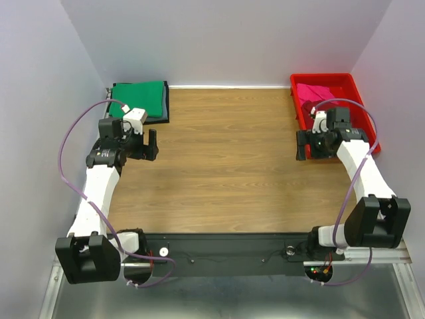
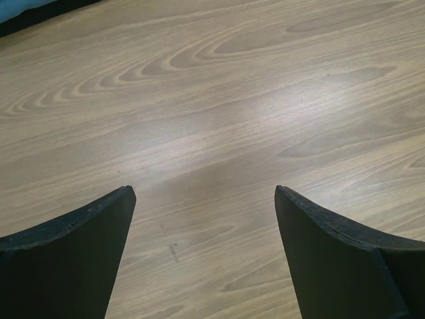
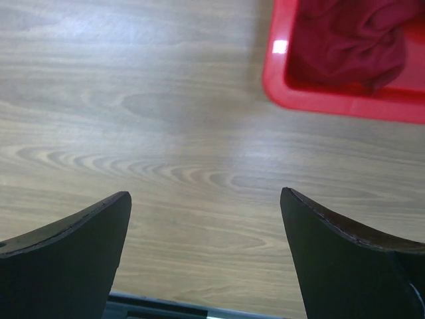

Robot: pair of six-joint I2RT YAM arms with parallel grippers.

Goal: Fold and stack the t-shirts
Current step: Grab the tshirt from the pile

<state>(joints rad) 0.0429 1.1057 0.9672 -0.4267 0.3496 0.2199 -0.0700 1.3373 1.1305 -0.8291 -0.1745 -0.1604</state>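
A folded green t-shirt lies at the table's far left corner. It rests on a dark grey t-shirt whose edge shows beneath it. A crumpled bright pink t-shirt lies in the red plastic tray at the far right; a maroon one shows in the right wrist view. The maroon t-shirt lies in the tray too. My left gripper is open and empty over bare wood, just in front of the green stack. My right gripper is open and empty over bare wood, beside the tray's near left corner.
The wooden table spans the space between the arms. White walls close in the left, back and right sides. A black rail with the arm bases runs along the near edge. A dark strip of cloth shows at the left wrist view's top left.
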